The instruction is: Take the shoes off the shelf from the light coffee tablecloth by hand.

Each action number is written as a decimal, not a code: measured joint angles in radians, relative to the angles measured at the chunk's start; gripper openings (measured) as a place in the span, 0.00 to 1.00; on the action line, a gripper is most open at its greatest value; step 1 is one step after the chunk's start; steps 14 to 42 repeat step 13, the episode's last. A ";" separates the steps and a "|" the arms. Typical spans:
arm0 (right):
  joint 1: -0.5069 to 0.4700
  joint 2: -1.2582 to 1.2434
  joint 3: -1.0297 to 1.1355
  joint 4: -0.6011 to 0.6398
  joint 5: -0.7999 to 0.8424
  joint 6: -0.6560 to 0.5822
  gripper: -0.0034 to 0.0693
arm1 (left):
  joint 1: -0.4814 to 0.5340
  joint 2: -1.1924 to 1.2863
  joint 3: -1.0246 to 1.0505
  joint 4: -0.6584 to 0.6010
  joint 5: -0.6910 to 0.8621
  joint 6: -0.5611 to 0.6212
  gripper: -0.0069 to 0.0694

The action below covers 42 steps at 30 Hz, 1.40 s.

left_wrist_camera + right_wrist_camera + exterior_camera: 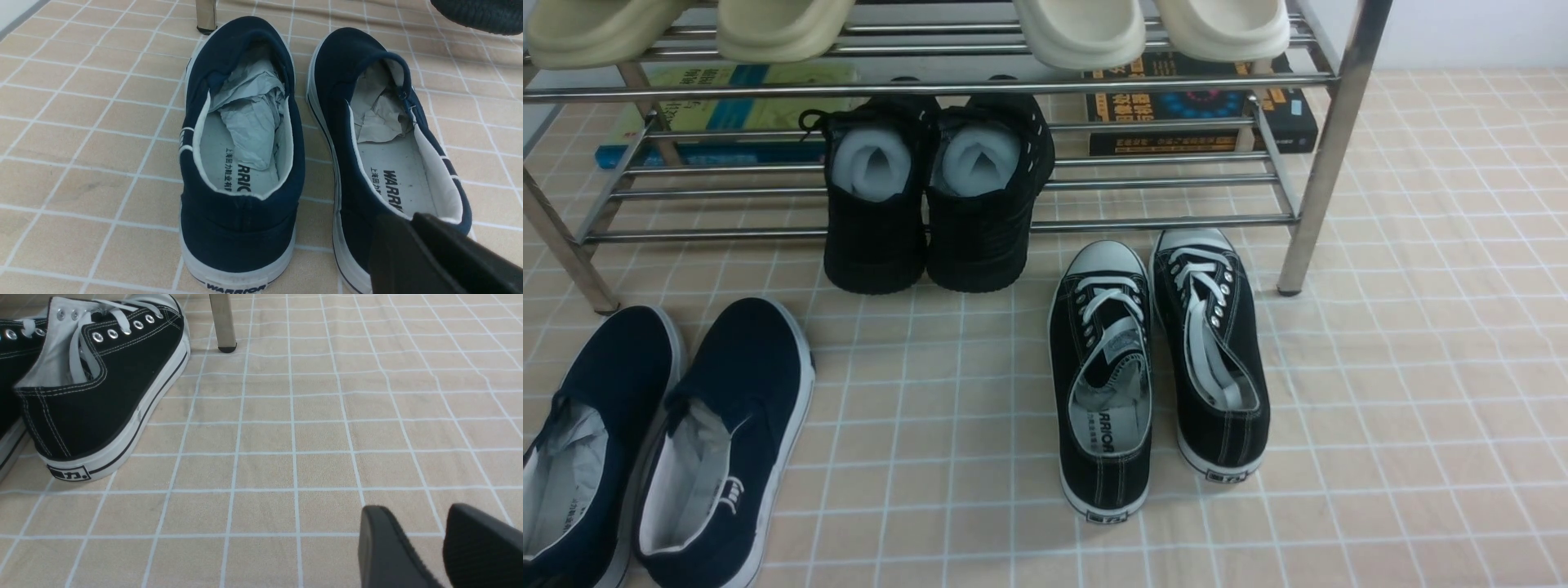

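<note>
Neither arm appears in the front view. Left gripper (412, 228): dark fingers close together, low over the surface. Right gripper (425, 535): fingers parted, nothing between them, low.

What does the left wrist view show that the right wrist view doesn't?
Only the left wrist view shows the navy slip-ons stuffed with crumpled paper, and the left gripper by one heel. Only the right wrist view shows the black lace-up sneakers and the open right gripper over bare cloth. Both show the gridded tan tablecloth and a steel rack leg.

Navy shoes (662, 441) side by side, on tablecloth (1380, 392)
</note>
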State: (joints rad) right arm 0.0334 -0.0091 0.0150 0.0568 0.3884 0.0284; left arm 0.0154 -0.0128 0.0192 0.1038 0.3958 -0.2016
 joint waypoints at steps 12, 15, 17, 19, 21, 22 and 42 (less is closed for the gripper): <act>0.000 0.000 0.000 0.000 0.000 0.000 0.38 | 0.000 0.000 0.000 0.001 0.000 0.000 0.21; 0.000 0.000 0.000 0.000 0.000 0.000 0.38 | 0.000 0.000 0.000 0.001 0.000 0.000 0.21; 0.000 0.000 0.000 0.000 0.000 0.000 0.38 | 0.000 0.000 0.000 0.001 0.000 0.000 0.21; 0.000 0.000 0.000 0.000 0.000 0.000 0.38 | 0.000 0.000 0.000 0.001 0.000 0.000 0.21; 0.000 0.000 0.000 0.000 0.000 0.000 0.38 | 0.000 0.000 0.000 0.001 0.000 0.000 0.21; 0.000 0.000 0.000 0.000 0.000 0.000 0.38 | 0.000 0.000 0.000 0.001 0.000 0.000 0.21; 0.000 0.000 0.000 0.000 0.000 0.000 0.38 | 0.000 0.000 0.000 0.001 0.000 0.000 0.21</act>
